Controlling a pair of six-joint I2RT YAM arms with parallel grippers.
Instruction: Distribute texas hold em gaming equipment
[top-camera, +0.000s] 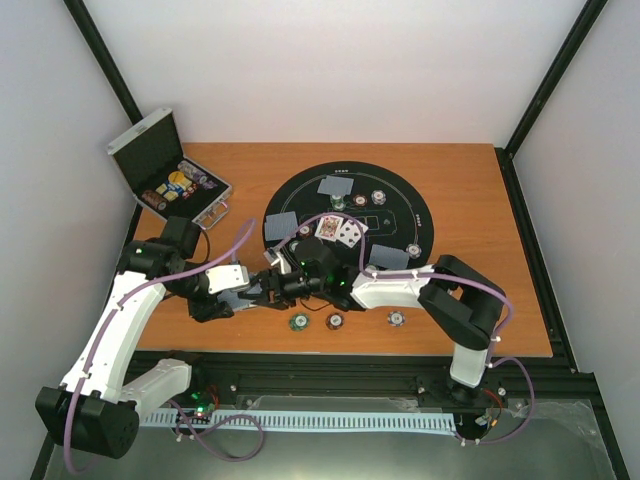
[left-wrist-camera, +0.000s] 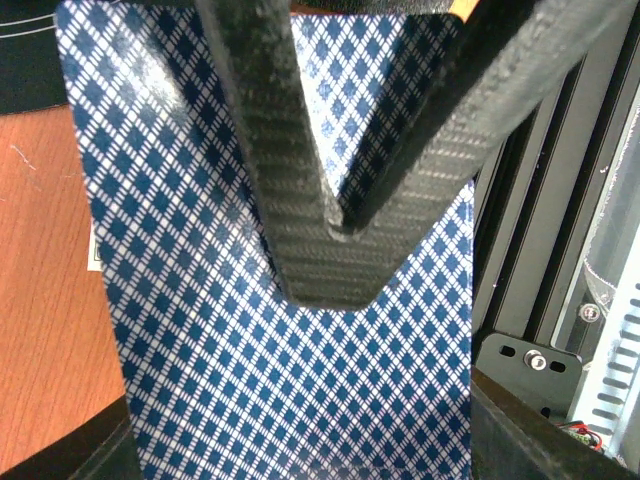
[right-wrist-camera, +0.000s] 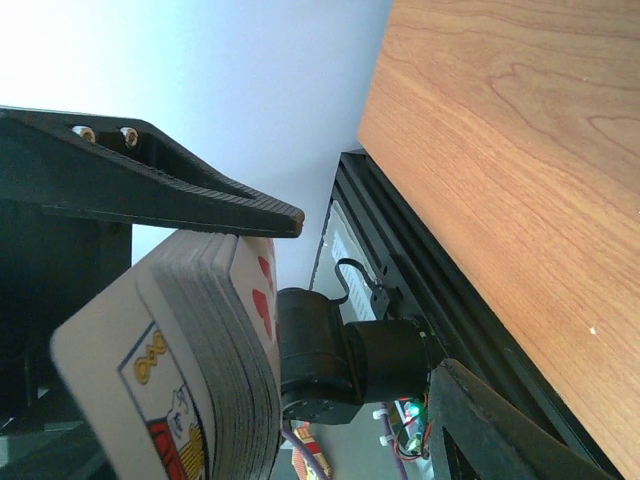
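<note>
Cards (top-camera: 336, 186) and chips (top-camera: 378, 197) are already laid on the mat (top-camera: 415, 200) at centre; dealing is unfinished. The deck (left-wrist-camera: 260, 380) is held by the left gripper (left-wrist-camera: 330, 235), with the right gripper (right-wrist-camera: 262, 222) part open at it.

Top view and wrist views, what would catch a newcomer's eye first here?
Probably the two grippers meeting above the near part of the table: the left gripper clamps a deck of blue-diamond-backed cards, and the right gripper is part open at it. Behind them the round black mat holds dealt cards and chips, and an open silver case sits at the far left corner.
</note>
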